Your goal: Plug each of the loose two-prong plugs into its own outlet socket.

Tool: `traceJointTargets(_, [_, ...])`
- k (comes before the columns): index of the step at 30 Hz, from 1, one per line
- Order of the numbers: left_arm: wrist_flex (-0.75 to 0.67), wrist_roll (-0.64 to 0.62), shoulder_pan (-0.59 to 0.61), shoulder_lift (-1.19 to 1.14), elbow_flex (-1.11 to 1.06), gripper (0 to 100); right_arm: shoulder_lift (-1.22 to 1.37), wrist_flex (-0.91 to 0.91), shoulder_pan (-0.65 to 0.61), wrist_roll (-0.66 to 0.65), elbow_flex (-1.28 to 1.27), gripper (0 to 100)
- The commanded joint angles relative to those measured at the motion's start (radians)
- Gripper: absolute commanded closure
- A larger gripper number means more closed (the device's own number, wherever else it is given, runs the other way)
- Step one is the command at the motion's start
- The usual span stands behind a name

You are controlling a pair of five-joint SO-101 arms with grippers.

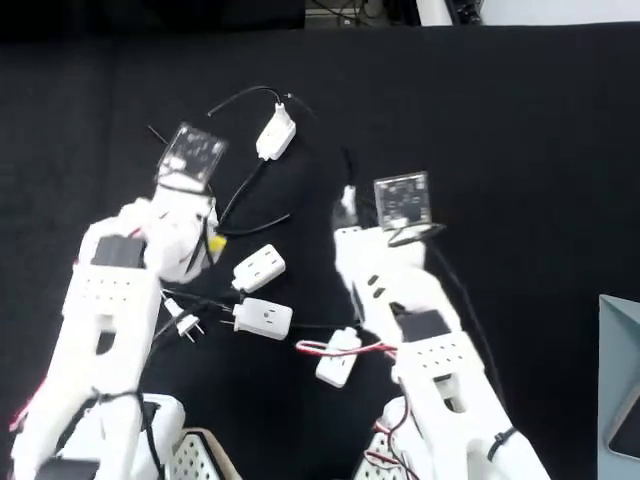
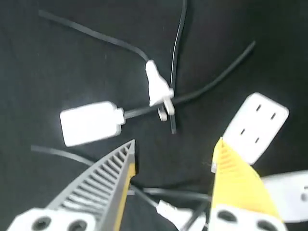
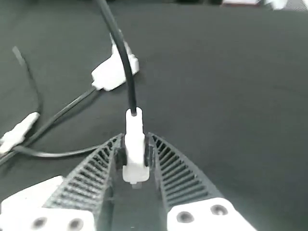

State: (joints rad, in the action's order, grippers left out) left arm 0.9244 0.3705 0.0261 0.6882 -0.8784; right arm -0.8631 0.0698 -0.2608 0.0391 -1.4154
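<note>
Black cloth (image 1: 520, 120) is seen across the table in the high view, with white blocks and dark cords scattered between the two arms. An outlet block (image 1: 258, 268) is lying just beside the left arm, and a loose two-prong plug (image 1: 186, 324) is spotted near it. Which cord belongs to which block cannot be untangled from up here.

Over to the left wrist view: the left gripper (image 2: 176, 141) is held spread wide, with nothing caught between its grey and yellow fingers. A small white plug (image 2: 159, 91) is crossed by cords beyond the tips. A slotted socket face (image 2: 255, 126) is partly covered by the yellow finger.

Right wrist view now: the right gripper (image 3: 134, 136) is pinched on a corded plug (image 3: 134, 159), whose prongs cannot be made out. By the look of it, a plug is in hand. It must next be carried to a free socket and its prongs lined up with the slots.
</note>
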Motion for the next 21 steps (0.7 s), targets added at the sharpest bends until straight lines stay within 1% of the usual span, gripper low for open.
traceJointTargets(1, [0.002, -0.097, 0.051, 0.138, -0.102, 75, -0.016, 0.006, -0.109, -0.055, 0.068, 98.5])
traceJointTargets(3, [0.002, -0.153, 0.09, 0.216, -0.171, 75, -0.016, 0.005, -0.149, -0.074, 0.07, 98.5])
traceJointTargets(8, [0.002, -0.229, 0.182, 0.423, -0.315, 75, -0.015, -0.012, -0.233, -0.071, 0.091, 98.5])
traceJointTargets(12, [0.002, -0.264, 0.255, 0.571, -0.387, 75, 0.038, -0.146, -0.282, -0.071, 0.077, 98.5])
traceJointTargets(16, [0.002, -0.272, 0.289, 0.681, -0.452, 75, 0.208, -0.279, -0.305, -0.078, 0.093, 98.6])
traceJointTargets(21, [0.003, -0.272, 0.289, 0.769, -0.498, 75, 0.478, -0.462, -0.302, -0.08, 0.136, 98.6])
